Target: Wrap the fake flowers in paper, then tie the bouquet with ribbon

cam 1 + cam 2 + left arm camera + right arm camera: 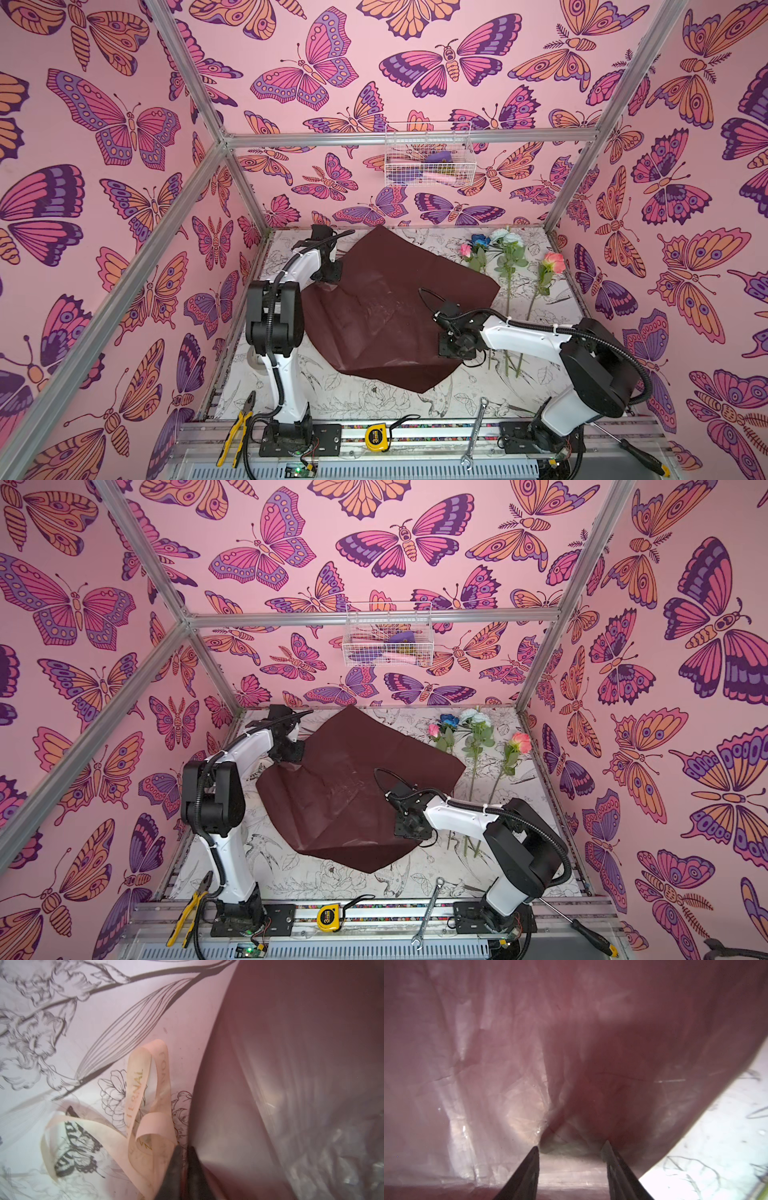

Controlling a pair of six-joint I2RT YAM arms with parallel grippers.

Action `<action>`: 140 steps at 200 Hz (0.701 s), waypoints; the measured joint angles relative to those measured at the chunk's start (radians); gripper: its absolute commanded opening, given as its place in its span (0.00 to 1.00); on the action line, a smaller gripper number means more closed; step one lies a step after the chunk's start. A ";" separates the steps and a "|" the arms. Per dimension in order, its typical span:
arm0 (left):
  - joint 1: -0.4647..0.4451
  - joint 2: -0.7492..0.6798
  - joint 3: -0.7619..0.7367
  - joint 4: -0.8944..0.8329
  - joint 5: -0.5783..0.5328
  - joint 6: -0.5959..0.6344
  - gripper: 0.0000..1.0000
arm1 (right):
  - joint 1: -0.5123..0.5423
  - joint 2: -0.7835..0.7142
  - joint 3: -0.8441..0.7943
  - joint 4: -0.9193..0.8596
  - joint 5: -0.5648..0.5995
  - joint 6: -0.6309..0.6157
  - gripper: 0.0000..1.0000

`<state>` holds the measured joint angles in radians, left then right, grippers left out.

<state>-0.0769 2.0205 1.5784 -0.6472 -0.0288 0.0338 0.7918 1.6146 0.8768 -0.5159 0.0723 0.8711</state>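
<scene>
In both top views you see the wire basket (pixel 465 166) (pixel 349 646) hung on the back wall with a purple piece (pixel 441 158) and a pink piece (pixel 440 178) inside, while the fake flowers (pixel 509 259) lie on the tabletop (pixel 374 403) just beside the dark red wrapping paper (pixel 386 311). Your left wrist view has the left gripper (pixel 185 1148) nearly closed at the paper's edge beside a cream ribbon (pixel 135 1084); whether it pinches the paper, you cannot tell. Your right wrist view shows the right gripper (pixel 572 1147) with jaws apart on the paper.
</scene>
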 measured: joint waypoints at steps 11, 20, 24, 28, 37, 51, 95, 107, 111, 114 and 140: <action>0.001 -0.001 -0.003 0.013 -0.002 -0.001 0.41 | 0.000 0.005 0.006 -0.005 0.006 0.000 0.54; 0.002 -0.003 -0.005 0.023 -0.003 -0.017 0.46 | 0.000 0.009 0.011 -0.007 0.010 0.000 0.54; 0.003 -0.005 -0.006 0.026 -0.005 -0.017 0.48 | 0.000 0.010 0.011 -0.008 0.012 0.000 0.54; 0.003 -0.008 -0.007 0.027 -0.006 -0.019 0.51 | 0.000 0.010 0.012 -0.008 0.014 0.000 0.54; 0.004 -0.018 -0.012 0.029 -0.012 -0.024 0.55 | 0.000 0.011 0.013 -0.009 0.015 0.000 0.54; 0.005 -0.041 -0.020 0.033 -0.021 -0.039 0.60 | 0.000 0.011 0.013 -0.010 0.018 0.000 0.54; 0.005 -0.174 -0.061 0.046 -0.023 -0.107 0.74 | 0.000 0.010 0.028 -0.039 0.033 0.000 0.55; 0.005 -0.224 -0.082 0.050 -0.016 -0.134 0.76 | 0.000 0.005 0.036 -0.049 0.041 -0.001 0.56; 0.005 -0.245 -0.091 0.051 -0.008 -0.146 0.77 | 0.000 0.002 0.039 -0.052 0.043 -0.001 0.56; 0.005 -0.256 -0.098 0.053 -0.006 -0.153 0.77 | 0.000 -0.001 0.041 -0.056 0.044 -0.001 0.56; 0.001 -0.373 -0.190 0.084 0.040 -0.229 0.78 | 0.000 -0.042 0.053 -0.079 0.061 -0.005 0.57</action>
<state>-0.0757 1.6474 1.3884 -0.5636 0.0109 -0.1947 0.7918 1.5730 0.9298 -0.5945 0.1329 0.8658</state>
